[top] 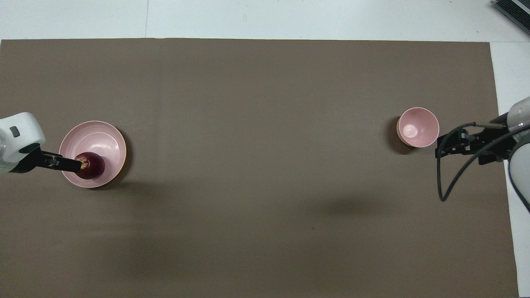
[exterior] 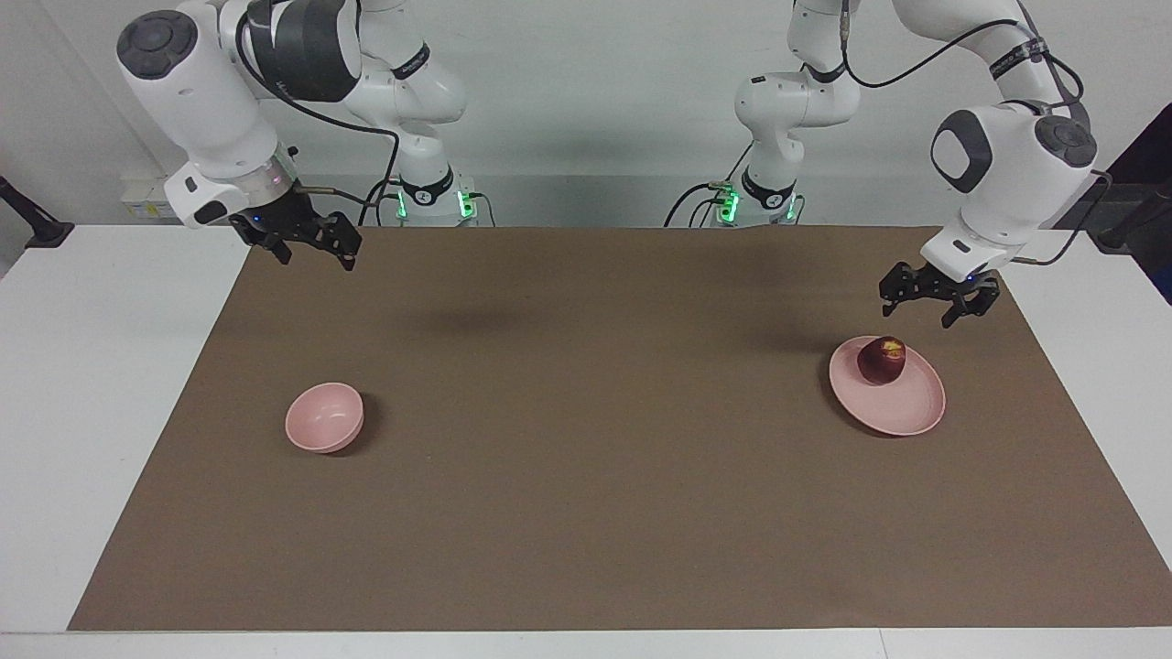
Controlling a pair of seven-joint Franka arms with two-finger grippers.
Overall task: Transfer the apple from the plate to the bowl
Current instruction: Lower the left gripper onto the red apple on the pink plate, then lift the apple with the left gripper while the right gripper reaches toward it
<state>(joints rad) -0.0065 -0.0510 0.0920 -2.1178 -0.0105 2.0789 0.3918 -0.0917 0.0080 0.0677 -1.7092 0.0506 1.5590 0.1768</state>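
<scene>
A small dark red apple lies on the flat pink plate, on the part of the plate nearest the robots, at the left arm's end of the mat. My left gripper hangs open and empty in the air a little above the apple, not touching it. The small deep pink bowl stands with nothing in it at the right arm's end. Well above the mat's edge by the bowl, my right gripper is open and holds nothing.
A brown mat covers most of the white table. A black cable loops down from the right wrist. A dark object sits at the table's corner farthest from the robots, at the right arm's end.
</scene>
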